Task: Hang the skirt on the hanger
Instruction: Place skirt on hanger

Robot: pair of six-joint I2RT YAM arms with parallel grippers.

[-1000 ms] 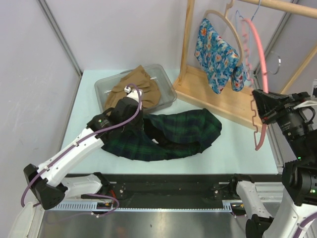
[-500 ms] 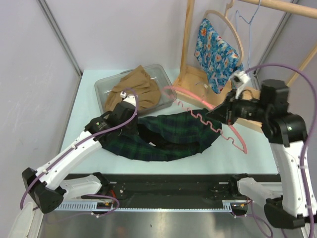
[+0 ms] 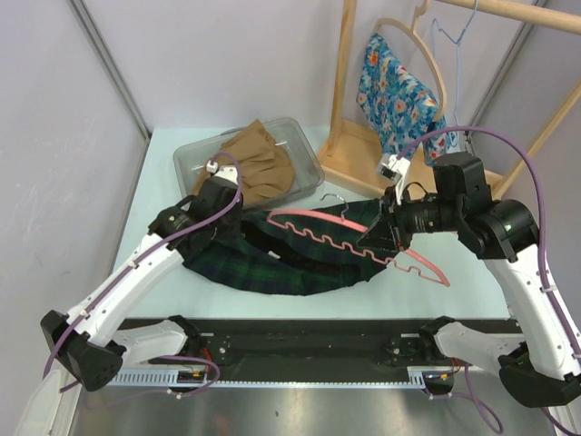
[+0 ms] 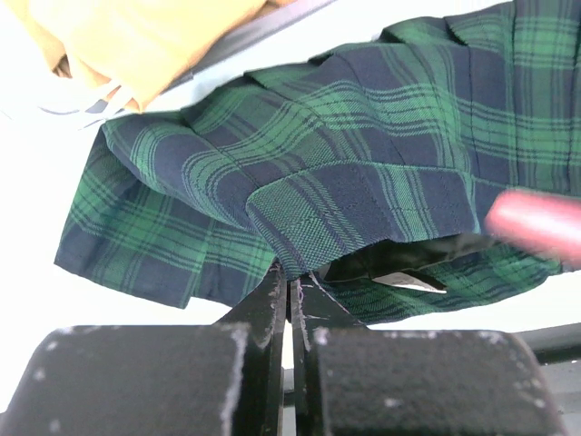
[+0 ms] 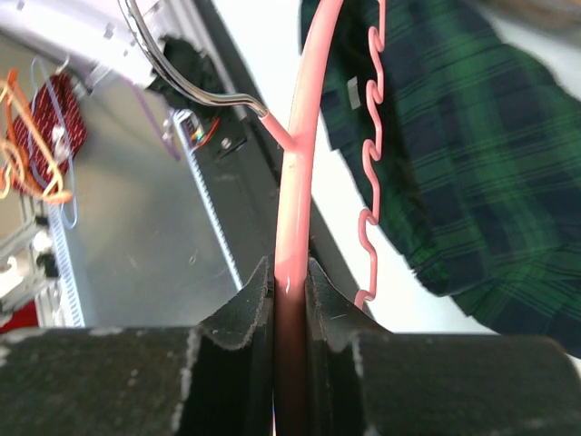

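Grippers, two. Right gripper (image 5: 289,272): jaws clamped on one arm of the pink hanger (image 3: 425,269). The hanger reaches leftward from it over the skirt (image 3: 272,272), wavy lower bar above the cloth; whether it touches cannot be told. Left gripper (image 4: 292,292): jaws closed tight, pinching a folded edge of the green plaid skirt, cloth raised just ahead of the fingertips. Skirt lies spread on the table (image 3: 163,182) between both grippers. Beyond left gripper: clear bin (image 3: 309,145) holding tan cloth (image 3: 259,159). Behind right gripper: wooden rack (image 3: 345,73) with floral garment (image 3: 395,100).
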